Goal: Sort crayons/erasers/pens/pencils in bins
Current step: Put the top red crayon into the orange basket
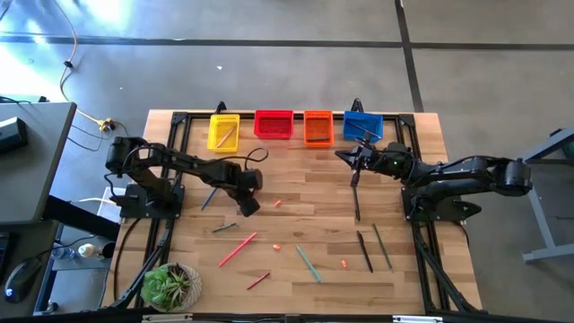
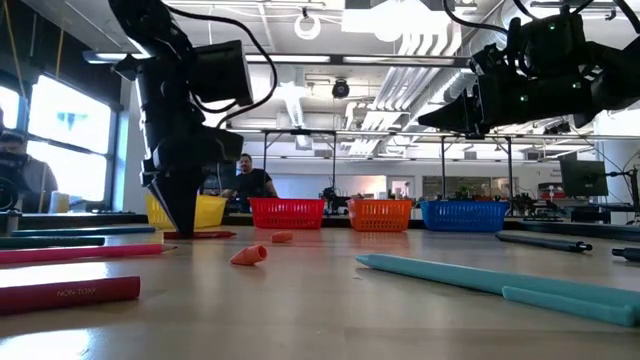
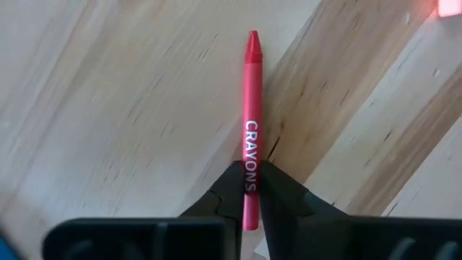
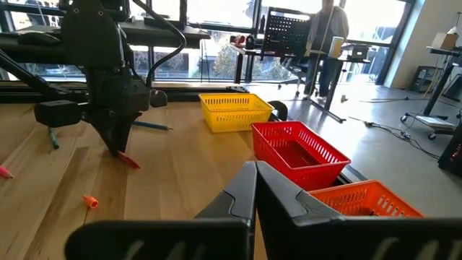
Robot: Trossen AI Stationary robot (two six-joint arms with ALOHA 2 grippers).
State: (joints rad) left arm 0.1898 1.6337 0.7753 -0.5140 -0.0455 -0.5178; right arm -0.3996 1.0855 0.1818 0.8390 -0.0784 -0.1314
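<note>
Jaws of left gripper (image 3: 250, 189) pinch red crayon (image 3: 250, 108) on table (image 3: 108, 108).

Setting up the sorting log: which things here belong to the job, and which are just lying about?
Job: left hand shut on a red crayon; four bins; erasers; teal sticks; dark pens.

Lying about: potted plant; floor cables.

We're looking at two arms in matte black all over, chunky jointed segments bolted to black frame bases. The left gripper (image 3: 250, 189) has two blunt wedge-shaped black fingers on a flat black crossbar, and the right gripper (image 4: 255, 189) looks identical. Loose black cables loop off the left arm's wrist housing.
</note>
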